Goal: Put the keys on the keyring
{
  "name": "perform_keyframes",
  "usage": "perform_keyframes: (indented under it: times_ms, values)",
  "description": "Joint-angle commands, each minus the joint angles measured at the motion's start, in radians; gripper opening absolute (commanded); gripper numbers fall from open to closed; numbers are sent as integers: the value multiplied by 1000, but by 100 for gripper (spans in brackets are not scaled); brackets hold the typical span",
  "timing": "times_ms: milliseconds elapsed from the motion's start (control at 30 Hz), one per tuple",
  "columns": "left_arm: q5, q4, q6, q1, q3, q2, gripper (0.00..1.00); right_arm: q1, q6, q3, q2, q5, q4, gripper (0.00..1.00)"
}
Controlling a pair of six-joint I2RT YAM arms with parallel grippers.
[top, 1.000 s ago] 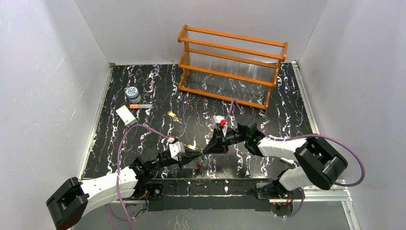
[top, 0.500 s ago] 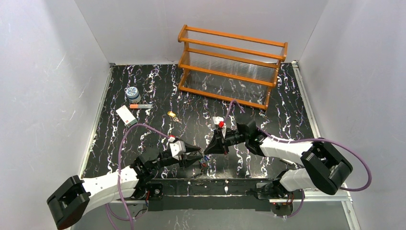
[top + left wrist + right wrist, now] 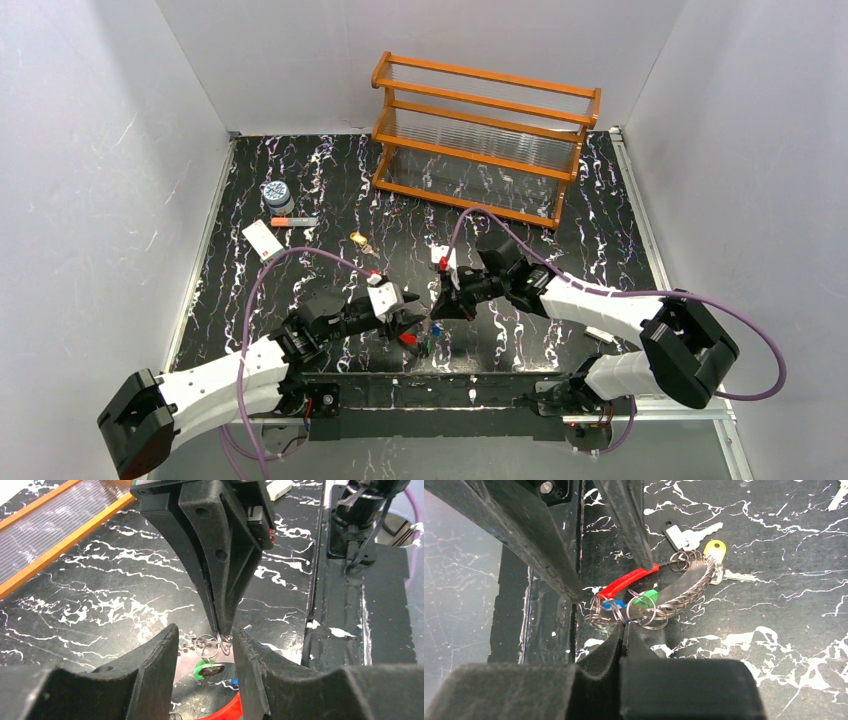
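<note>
The keyring [image 3: 694,587], a twisted silvery wire loop with a curved red piece [image 3: 626,582], hangs from my right gripper above the black marbled table near the front edge. On its small split rings hang a green key [image 3: 644,598], a blue key [image 3: 614,604] and a yellow key [image 3: 715,547]. A bare silver key [image 3: 689,535] is beside them. My right gripper [image 3: 624,625] is shut, pinching one small ring of the keyring [image 3: 210,645]. My left gripper [image 3: 205,630] stands open, its fingers either side of the right gripper's tips, above the green key [image 3: 207,670]. In the top view both grippers [image 3: 412,325] [image 3: 433,315] meet over the bundle.
A wooden rack [image 3: 485,140] stands at the back. At the left lie a blue-white jar [image 3: 277,195], an orange-tipped stick [image 3: 293,221] and a white card [image 3: 262,240]. A small loose key [image 3: 360,240] lies mid-table. The arms' base rail [image 3: 470,390] runs right in front of the bundle.
My left gripper has opened from shut and its wrist has turned. The right gripper stayed fully closed with the ring.
</note>
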Motion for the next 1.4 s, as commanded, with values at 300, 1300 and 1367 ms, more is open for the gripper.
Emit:
perform_keyframes:
  times_ms: [300,1300,1367]
  values:
    - [32,-307,105,-3,131,32,38,119,-62,150,27,201,-174,1]
    - [42,-275,76,-5,118,130,6,148,-65,169,21,214,-147,1]
    - [40,-294,88,-5,123,133,0,148,-62,166,19,214,-140,1]
